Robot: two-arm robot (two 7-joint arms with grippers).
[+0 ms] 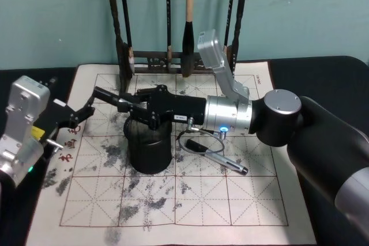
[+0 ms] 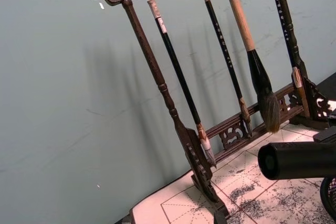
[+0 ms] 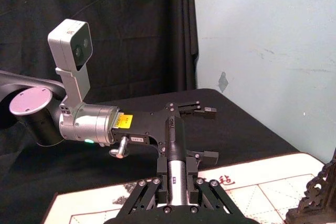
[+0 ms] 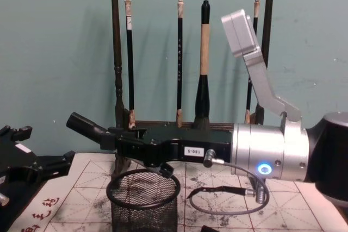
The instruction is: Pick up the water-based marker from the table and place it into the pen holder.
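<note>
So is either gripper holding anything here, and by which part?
The right gripper holds the thick black-capped, silver-grey water-based marker by its barrel, cap jutting forward. The left gripper holds nothing.

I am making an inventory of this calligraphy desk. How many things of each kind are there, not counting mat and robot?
Hanging brushes: 4
Markers: 2 (held marker in the right gripper, second marker on the mat)
Mesh pen holder: 1
Wooden brush rack: 1
Total: 8 (idle left gripper at the mat's left not counted)
</note>
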